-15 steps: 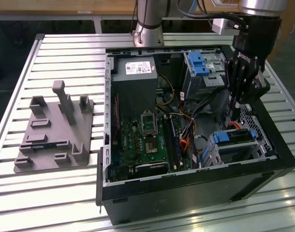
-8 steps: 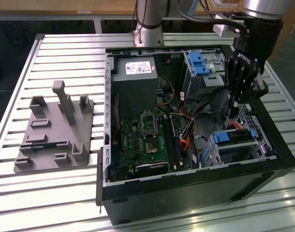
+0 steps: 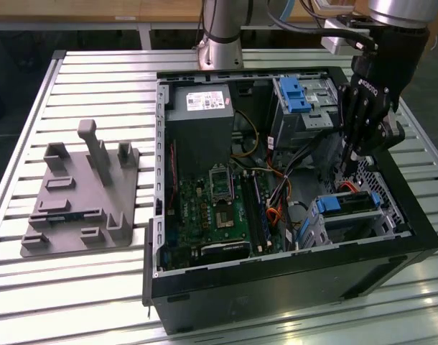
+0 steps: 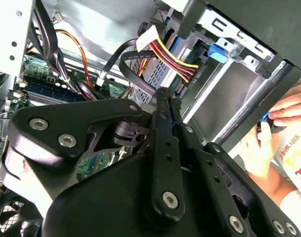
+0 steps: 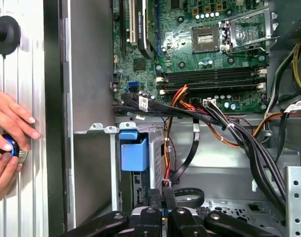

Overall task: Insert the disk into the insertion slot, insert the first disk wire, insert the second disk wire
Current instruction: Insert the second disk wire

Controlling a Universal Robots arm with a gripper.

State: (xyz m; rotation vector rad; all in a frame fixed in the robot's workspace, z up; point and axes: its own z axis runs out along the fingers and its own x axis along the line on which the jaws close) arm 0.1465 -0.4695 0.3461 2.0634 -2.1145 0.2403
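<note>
Exterior view, left to right: grey fixture plate point(image 3: 82, 194) on slatted table point(image 3: 32, 108); open computer case point(image 3: 276, 194) with motherboard point(image 3: 212, 215). Disk point(image 3: 348, 205) seated in insertion slot point(image 3: 362, 223), case's near right corner. Gripper point(image 3: 346, 170) above it, fingers pinched on black cable point(image 4: 135, 69). Person's hands point(image 5: 7, 143) outside case wall.
</note>
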